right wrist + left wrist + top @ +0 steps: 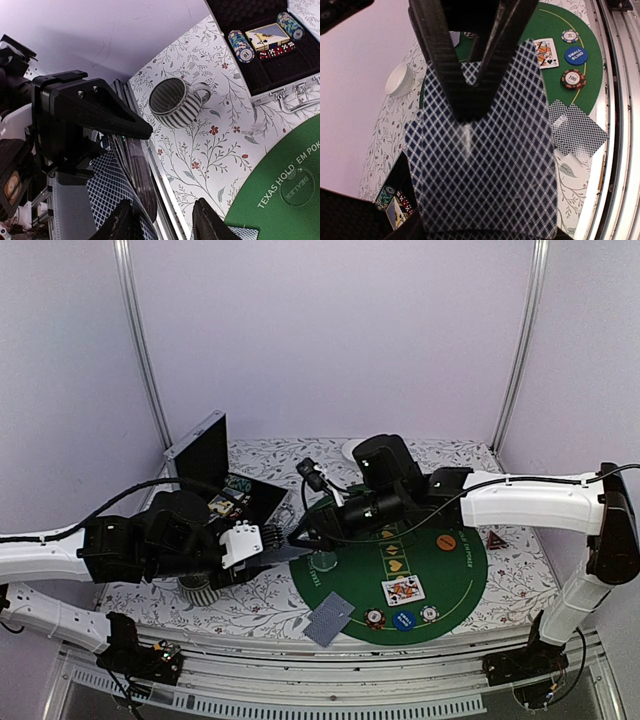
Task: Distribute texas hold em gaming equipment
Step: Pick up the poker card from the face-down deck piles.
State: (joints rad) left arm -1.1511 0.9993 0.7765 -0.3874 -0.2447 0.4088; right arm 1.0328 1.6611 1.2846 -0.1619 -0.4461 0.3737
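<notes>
Clamping card deck (pixel 485 165) between left gripper (pixel 466 117) fingers, right at the lens, blue-checked backs facing wrist cam. Holding it off the table, between ribbed mug (pixel 175 102) and left edge of green Texas Hold'em mat (pixel 455 575). Reaching in from mat side with right gripper (pixel 162 222): jaws part-spread, straddling deck's free end, gap showing beside one finger, so not pinching anything.

Seeing rest of kit on mat:
- reddish-brown chip (pixel 375 618), blue small-blind button (pixel 403 620) and white chip (pixel 430 614) in a row along near rim
- face-up king (pixel 403 589) just behind blue one
- orange button (pixel 446 540) further back
- clear dealer button (pixel 297 187) near left rim

Seeing two face-down cards (pixel 330 618) overlapping, partly off mat's near-left edge. Spotting red triangular marker (pixel 495 538) just beside mat's right rim. Noting open case (pixel 225 475) behind left arm with chip stacks (pixel 240 46) inside, and white bowl (pixel 399 80) at back of table.
</notes>
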